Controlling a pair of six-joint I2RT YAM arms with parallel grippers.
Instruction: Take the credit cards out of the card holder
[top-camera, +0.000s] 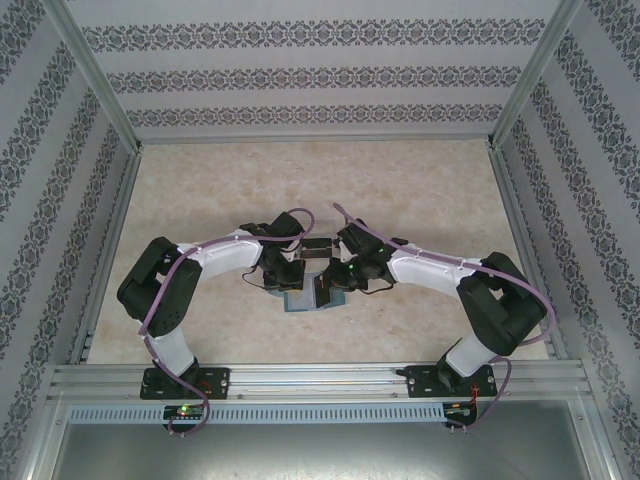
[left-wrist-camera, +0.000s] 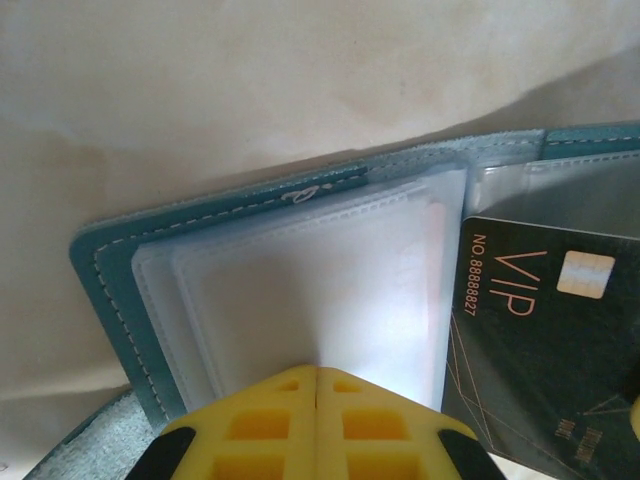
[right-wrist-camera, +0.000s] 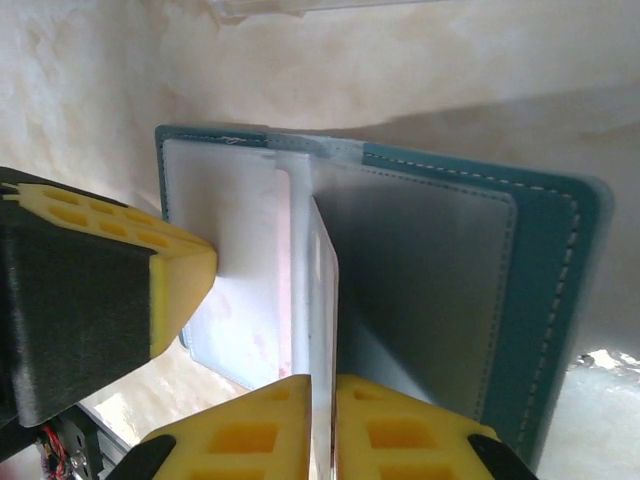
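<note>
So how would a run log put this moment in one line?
card holder: open | left tool: shut, tip on clear sleeves | right tool: slightly open around upright VIP card | VIP card: in holder

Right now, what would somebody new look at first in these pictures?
The left hand, bright yellow and shut, points at the open teal card holder at the bottom of its wrist view. Right of it, a dark VIP card stands upright. The right hand has the same card, seen edge-on, between its fingers at the holder's middle.
</note>
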